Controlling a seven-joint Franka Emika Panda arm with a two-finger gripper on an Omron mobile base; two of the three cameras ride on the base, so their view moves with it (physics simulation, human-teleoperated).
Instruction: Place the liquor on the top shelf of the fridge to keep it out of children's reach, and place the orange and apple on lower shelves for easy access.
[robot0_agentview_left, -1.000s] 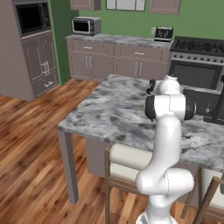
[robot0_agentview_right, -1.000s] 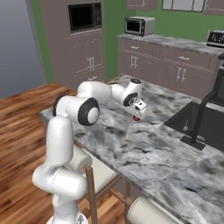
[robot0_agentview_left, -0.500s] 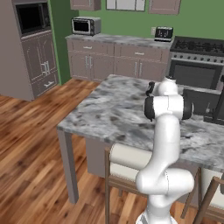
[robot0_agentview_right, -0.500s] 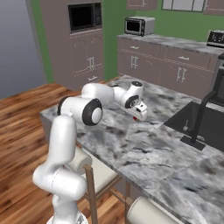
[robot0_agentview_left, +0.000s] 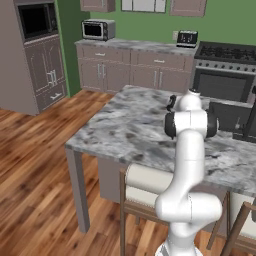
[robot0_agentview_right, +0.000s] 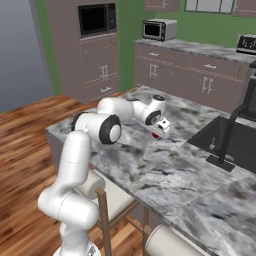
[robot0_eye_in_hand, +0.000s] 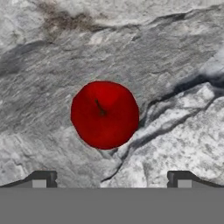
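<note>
The apple (robot0_eye_in_hand: 105, 114), glossy red with a short stem, lies on the grey marble island counter (robot0_agentview_right: 165, 170). My gripper (robot0_eye_in_hand: 111, 180) hangs above and a little to one side of it, open, with one dark fingertip on each side and nothing between them. In the right base view the gripper (robot0_agentview_right: 159, 131) points down close to the apple (robot0_agentview_right: 155, 135), near the middle of the island. A tall plain grey face at the far left may be the fridge (robot0_agentview_right: 20, 50); its shelves are out of view. The liquor and the orange are out of view.
A dark sink (robot0_agentview_right: 222, 145) with a black faucet (robot0_agentview_right: 231, 131) is set into the island right of the apple. Padded stools (robot0_agentview_left: 145, 185) stand under its near edge. Behind are a cabinet run with a toaster oven (robot0_agentview_left: 97, 29), a stove (robot0_agentview_left: 222, 70) and a microwave tower (robot0_agentview_right: 97, 20).
The hand has sunk a little toward the apple and the elbow has shifted. The jaws stay open and the apple has not moved.
</note>
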